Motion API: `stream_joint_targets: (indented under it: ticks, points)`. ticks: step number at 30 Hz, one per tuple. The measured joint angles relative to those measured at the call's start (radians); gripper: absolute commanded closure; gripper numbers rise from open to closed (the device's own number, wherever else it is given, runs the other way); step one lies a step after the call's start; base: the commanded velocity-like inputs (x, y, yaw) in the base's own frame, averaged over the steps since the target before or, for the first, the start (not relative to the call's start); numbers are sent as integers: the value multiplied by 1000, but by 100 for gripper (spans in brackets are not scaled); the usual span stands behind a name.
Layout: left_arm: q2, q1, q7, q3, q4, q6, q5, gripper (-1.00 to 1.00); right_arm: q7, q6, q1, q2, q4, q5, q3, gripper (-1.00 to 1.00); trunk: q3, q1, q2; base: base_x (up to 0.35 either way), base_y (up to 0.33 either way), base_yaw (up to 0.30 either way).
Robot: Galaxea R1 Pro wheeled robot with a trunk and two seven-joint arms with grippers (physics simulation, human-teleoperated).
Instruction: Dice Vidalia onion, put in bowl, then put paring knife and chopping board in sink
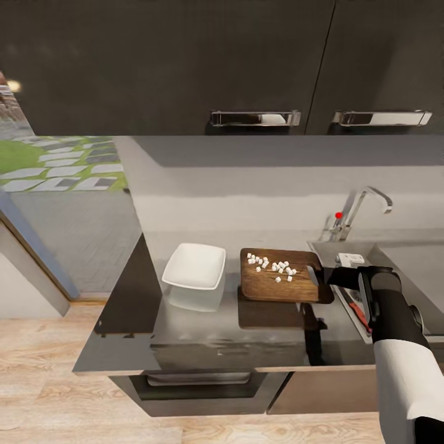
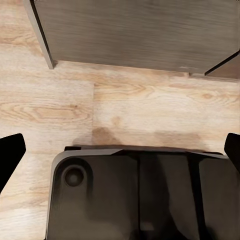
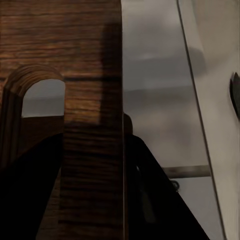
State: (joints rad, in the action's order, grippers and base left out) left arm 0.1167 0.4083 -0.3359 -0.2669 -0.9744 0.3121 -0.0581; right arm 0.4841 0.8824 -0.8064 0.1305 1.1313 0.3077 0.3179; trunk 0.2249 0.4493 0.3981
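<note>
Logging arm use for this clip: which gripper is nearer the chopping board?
Right. The right gripper grips the chopping board at its handle end, its fingers straddling the wood. The left gripper hangs low over the wooden floor, away from it.

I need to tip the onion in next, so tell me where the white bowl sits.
In the head view, the shallow white squarish bowl sits empty on the grey countertop, just left of the brown wooden chopping board carrying the diced onion pieces.

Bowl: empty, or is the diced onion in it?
Empty. The bowl shows bare white; the onion dice lie on the chopping board.
</note>
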Motion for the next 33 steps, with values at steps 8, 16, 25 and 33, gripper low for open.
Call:
stream_joint_targets:
  ticks: [8,16,25,33]
  points:
    - [0,0,0,0,-1,0,0,-100,0,0,0,0,0,1,0,100,-12,0,0,0,15,0]
    - [-1,0,0,0,0,0,1,-100,0,-1,1,0,0,2,0,100,-25,0,0,0,238,0]
    - [-1,0,0,0,0,0,1,-100,0,-1,0,0,0,3,0,100,-39,0,0,17,290,0]
    - [-1,0,0,0,0,0,1,-100,0,-2,0,0,0,6,0,100,-51,0,0,112,285,0]
